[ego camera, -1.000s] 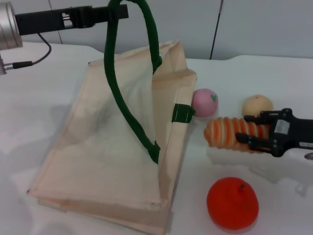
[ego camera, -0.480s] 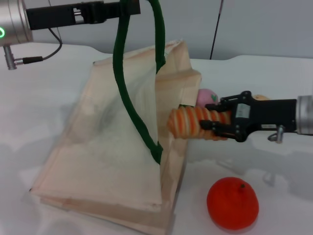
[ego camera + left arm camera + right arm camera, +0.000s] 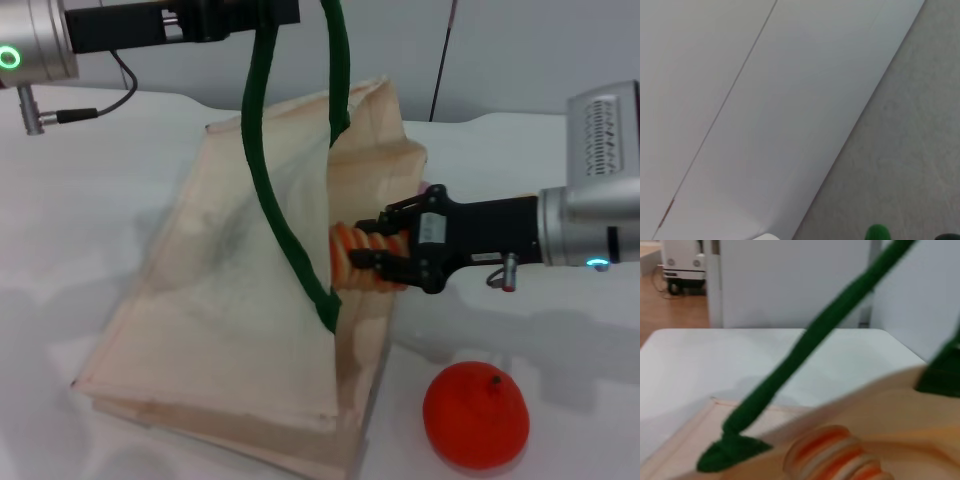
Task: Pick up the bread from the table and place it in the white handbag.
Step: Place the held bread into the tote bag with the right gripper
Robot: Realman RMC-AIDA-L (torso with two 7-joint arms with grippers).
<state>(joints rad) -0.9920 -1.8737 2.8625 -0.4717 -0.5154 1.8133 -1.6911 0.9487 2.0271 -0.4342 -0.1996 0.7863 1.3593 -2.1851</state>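
Carrying bread (image 3: 358,258) farther into handbag (image 3: 220,330)

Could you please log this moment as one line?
left gripper: lifting handle | right gripper: holding bread | bread: entering white handbag mouth

The bread (image 3: 832,456) is seen at the opening of the handbag (image 3: 900,405), beside a green handle (image 3: 805,355).
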